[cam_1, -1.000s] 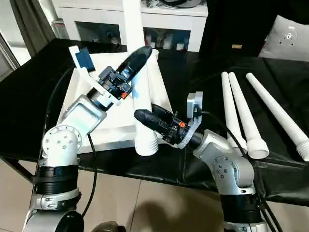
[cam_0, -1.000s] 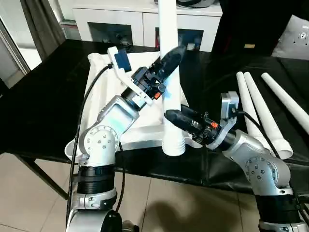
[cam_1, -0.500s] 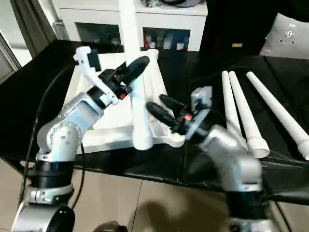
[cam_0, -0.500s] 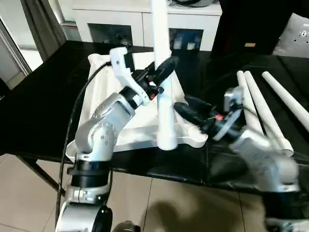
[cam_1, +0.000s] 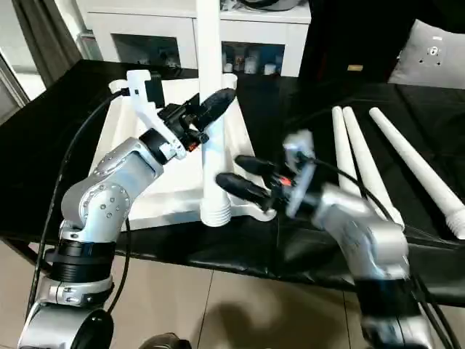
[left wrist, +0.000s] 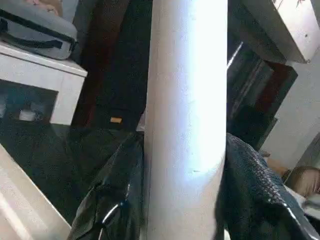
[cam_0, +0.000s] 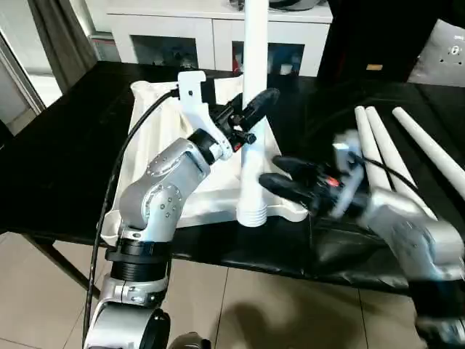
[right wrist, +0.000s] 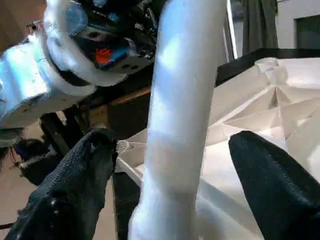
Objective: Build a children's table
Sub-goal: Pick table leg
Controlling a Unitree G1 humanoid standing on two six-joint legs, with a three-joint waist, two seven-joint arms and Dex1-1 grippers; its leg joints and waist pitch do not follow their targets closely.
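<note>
The children's table top (cam_0: 211, 202) lies upside down on the black table, ribbed side up. One white leg (cam_0: 256, 43) stands upright at its near right corner, threaded end (cam_0: 253, 216) down by the corner socket. My left gripper (cam_0: 258, 109) is shut on this leg at mid-height; in the left wrist view the leg (left wrist: 185, 100) sits tight between both black fingers (left wrist: 117, 200). My right gripper (cam_0: 270, 171) is open low down, its fingers (right wrist: 75, 185) either side of the leg (right wrist: 180, 100) with gaps showing.
Three loose white legs (cam_0: 389, 163) lie side by side on the black table at the right. A white cabinet with glass doors (cam_0: 174, 33) stands behind the table. The table's near edge (cam_0: 240, 251) runs just below the leg's foot.
My right gripper has opened and let go of the leg, and that arm has shifted right. The left gripper keeps its hold, and the leg's foot has edged slightly left.
</note>
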